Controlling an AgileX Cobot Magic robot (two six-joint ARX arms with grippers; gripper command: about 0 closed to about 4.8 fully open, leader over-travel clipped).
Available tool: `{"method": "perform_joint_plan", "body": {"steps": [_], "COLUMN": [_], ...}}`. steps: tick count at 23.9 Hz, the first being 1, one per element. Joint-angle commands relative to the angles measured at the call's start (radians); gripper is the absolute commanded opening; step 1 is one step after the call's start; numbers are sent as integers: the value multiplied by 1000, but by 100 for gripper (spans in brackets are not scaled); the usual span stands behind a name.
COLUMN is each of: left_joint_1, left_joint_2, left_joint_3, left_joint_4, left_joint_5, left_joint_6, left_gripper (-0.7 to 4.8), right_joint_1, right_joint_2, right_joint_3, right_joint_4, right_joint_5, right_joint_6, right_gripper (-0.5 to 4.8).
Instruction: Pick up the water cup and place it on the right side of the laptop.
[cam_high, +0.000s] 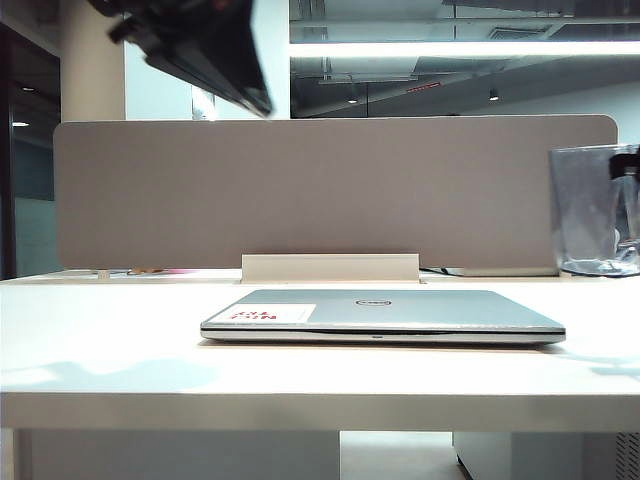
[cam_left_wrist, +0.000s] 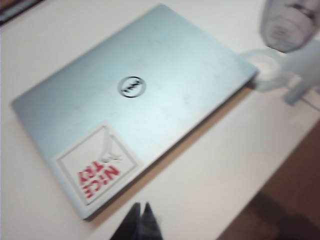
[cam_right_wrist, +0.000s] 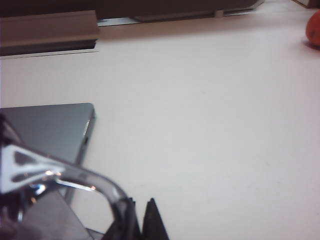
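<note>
1. On the white table (cam_high: 100, 340) we see the closed laptop (cam_high: 385, 315) lying flat near the middle, lid up, with its white sticker (cam_high: 272, 314) toward the left corner.
2. Behind it a grey divider (cam_high: 330, 190) runs the width of the desk.
3. At the right edge of the exterior view we find the cup (cam_high: 592, 210) held up off the table, well right of the laptop.
4. Our right gripper (cam_right_wrist: 139, 212) is pinched tight on the cup's handle (cam_right_wrist: 75, 175), its fingertips nearly meeting around the clear loop.
5. Our left gripper (cam_left_wrist: 140, 220) hangs above the laptop's sticker corner, its two tips close together and holding nothing; the arm (cam_high: 200, 45) shows dark at top left.
</note>
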Motion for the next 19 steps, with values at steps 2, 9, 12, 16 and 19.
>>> {"method": "perform_joint_plan", "body": {"steps": [2, 9, 12, 16, 19], "left_joint_1": [113, 245, 247, 246, 246], "left_joint_2": [-93, -262, -384, -514, -575], "left_joint_3": [-38, -92, -151, -226, -257], "left_joint_4": [-16, -19, 3, 1, 2], "left_joint_5": [10, 15, -11, -60, -92], "left_joint_6": [7, 25, 56, 58, 58], "left_gripper": [-4, -4, -4, -4, -4], "right_joint_1": [-59, -70, -75, -90, -116], "right_joint_2": [10, 158, 262, 338, 347], "right_joint_3": [7, 31, 101, 167, 170], "right_joint_4": [42, 139, 137, 122, 123], "right_joint_5": [-53, -75, -77, -97, -123], "right_joint_6": [0, 9, 9, 8, 8], "right_gripper": [-1, -1, -1, -1, -1]}}
